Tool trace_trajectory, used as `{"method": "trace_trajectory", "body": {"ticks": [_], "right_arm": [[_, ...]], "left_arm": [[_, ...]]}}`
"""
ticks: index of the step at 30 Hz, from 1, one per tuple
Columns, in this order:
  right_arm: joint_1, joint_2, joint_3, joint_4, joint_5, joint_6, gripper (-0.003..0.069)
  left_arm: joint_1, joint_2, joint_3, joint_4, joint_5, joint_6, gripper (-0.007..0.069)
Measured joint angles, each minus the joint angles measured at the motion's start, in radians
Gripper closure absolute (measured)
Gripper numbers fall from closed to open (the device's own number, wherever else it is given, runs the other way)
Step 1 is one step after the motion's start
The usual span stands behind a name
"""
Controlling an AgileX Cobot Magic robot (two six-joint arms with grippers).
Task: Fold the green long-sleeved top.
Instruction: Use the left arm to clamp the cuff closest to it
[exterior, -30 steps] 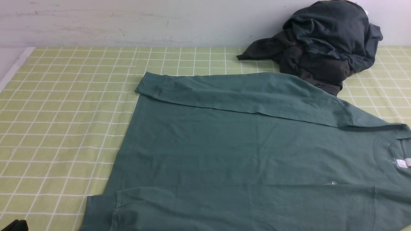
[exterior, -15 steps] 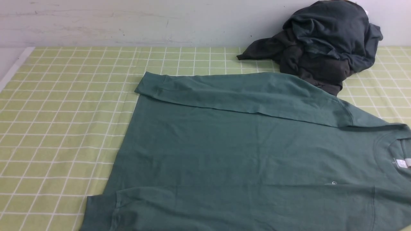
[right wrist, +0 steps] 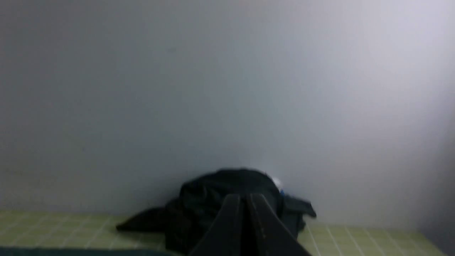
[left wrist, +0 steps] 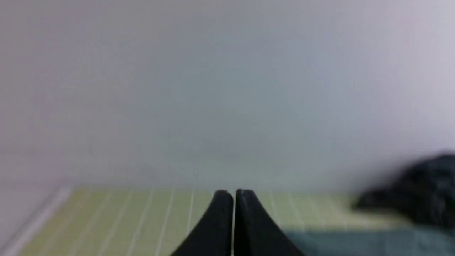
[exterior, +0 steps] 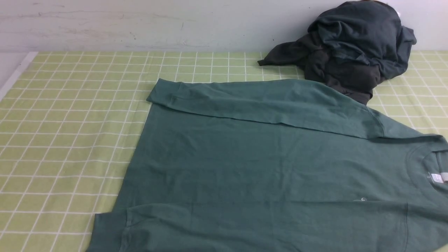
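The green long-sleeved top [exterior: 273, 168] lies flat on the checked cloth, its neck with a small white label [exterior: 437, 177] at the right edge. One sleeve [exterior: 266, 101] is folded across the far side, another along the near edge with its cuff [exterior: 108, 232] at the left. Neither gripper shows in the front view. In the left wrist view my left gripper [left wrist: 233, 193] is shut and empty, raised, with a strip of the top [left wrist: 369, 243] low beside it. In the right wrist view my right gripper [right wrist: 244, 197] is shut and empty, pointing toward the dark heap [right wrist: 220, 206].
A dark charcoal-grey heap of garments [exterior: 350, 49] sits at the far right against the pale wall [exterior: 140, 24]. The yellow-green checked cloth [exterior: 70, 133] covers the table, whose white edge [exterior: 15, 75] runs along the far left.
A dark arm part seen a second ago at the front view's bottom left corner has left the frame. The top and the heap have not moved.
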Motion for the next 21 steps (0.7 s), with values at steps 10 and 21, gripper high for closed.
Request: {"method": "trace_trajectory", "body": {"ticks": [10, 21], "right_arm": [[0.116, 0.417, -0.128, 0.358, 0.661, -0.282, 0.0673], [0.212, 0.551, -0.131, 0.614, 0.510, -0.617, 0.0673]], "left_arm": [[0.000, 0.561, -0.005, -0.102, 0.389, 0.069, 0.0522], [0.000, 0.913, -0.065, -0.105, 0.296, 0.087, 0.0260]]}}
